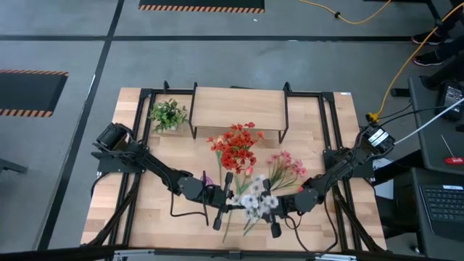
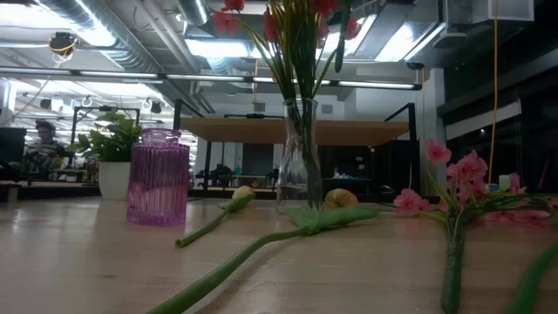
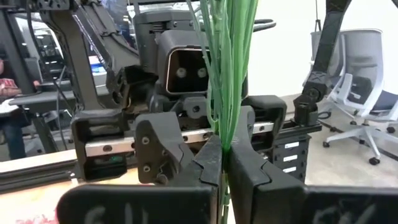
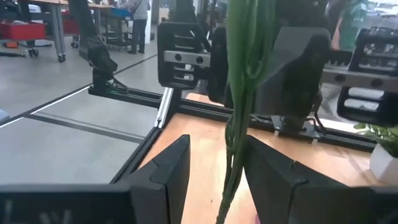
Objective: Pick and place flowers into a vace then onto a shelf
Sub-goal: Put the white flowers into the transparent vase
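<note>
The wooden table (image 1: 145,210) stood on grey floor, with a leafy plant (image 1: 168,114) at the far left and the shelf (image 1: 238,106) beside it. A purple vase (image 2: 159,177) stood left of a glass vase (image 2: 299,157) with red flowers (image 1: 236,146). The left gripper (image 3: 222,163) was clamped on a white spray (image 1: 257,197); the right gripper (image 4: 214,171) sat parted around its stems. Pink flowers (image 1: 284,167) lay rightward.

Even overhead light, glaring ceiling lamps (image 2: 205,45) in the low view, near stems (image 2: 253,253) blurred.
</note>
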### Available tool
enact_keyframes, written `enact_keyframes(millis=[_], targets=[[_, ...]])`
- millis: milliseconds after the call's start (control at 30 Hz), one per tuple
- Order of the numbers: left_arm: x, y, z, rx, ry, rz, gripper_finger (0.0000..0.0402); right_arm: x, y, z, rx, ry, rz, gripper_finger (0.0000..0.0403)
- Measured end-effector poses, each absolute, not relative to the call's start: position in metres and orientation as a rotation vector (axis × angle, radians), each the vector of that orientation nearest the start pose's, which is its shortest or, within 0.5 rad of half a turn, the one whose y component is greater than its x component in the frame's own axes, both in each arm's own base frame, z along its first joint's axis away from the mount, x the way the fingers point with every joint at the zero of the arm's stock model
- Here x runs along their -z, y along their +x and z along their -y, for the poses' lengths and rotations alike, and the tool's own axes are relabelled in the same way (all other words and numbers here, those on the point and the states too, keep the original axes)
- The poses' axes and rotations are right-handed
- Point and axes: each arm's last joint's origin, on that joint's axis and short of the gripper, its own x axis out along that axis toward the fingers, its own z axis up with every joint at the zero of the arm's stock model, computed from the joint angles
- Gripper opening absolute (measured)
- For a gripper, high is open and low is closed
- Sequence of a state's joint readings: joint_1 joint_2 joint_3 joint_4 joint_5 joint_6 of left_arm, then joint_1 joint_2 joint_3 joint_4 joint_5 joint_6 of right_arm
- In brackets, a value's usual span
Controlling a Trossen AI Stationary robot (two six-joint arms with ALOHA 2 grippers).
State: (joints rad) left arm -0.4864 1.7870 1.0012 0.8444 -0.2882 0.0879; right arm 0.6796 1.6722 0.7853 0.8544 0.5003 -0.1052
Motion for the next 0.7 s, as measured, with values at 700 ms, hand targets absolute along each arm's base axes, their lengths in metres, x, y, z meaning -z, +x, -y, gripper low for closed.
enact_keyframes(millis=[700], targets=[[-0.2335, 0.3472, 0.1729, 0.191, 0.08, 0.036, 0.0006, -0.2144, 0.2741, -0.2036, -0.179, -0.115, 0.014, 0.0085]])
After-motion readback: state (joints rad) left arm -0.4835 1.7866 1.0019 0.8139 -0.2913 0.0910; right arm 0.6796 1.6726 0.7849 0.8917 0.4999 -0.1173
